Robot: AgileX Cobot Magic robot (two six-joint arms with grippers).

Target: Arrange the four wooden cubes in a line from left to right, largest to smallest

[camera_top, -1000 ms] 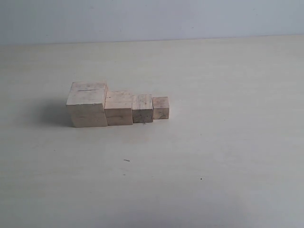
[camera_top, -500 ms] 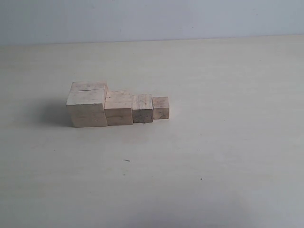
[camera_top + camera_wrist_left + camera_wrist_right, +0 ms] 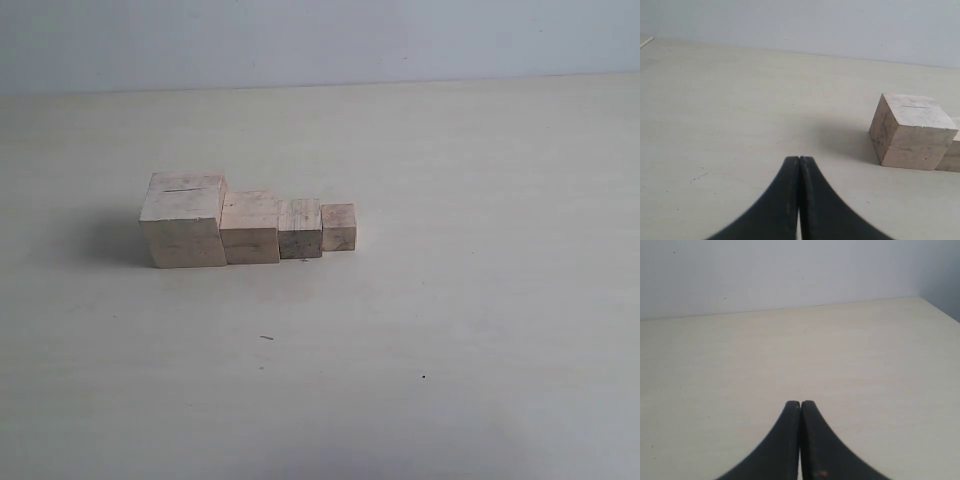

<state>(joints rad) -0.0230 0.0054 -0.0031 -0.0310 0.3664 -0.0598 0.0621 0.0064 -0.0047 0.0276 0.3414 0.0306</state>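
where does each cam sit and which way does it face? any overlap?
Exterior: off the arms, raised, looking down across the table at the row of four wooden cubes; no robot part shows.
Left wrist: low over the table, past the shut left claw toward the largest cube.
Right wrist: past the shut right claw across the table to the wall; no cubes.
Shared: exterior and left wrist both show the largest cube.
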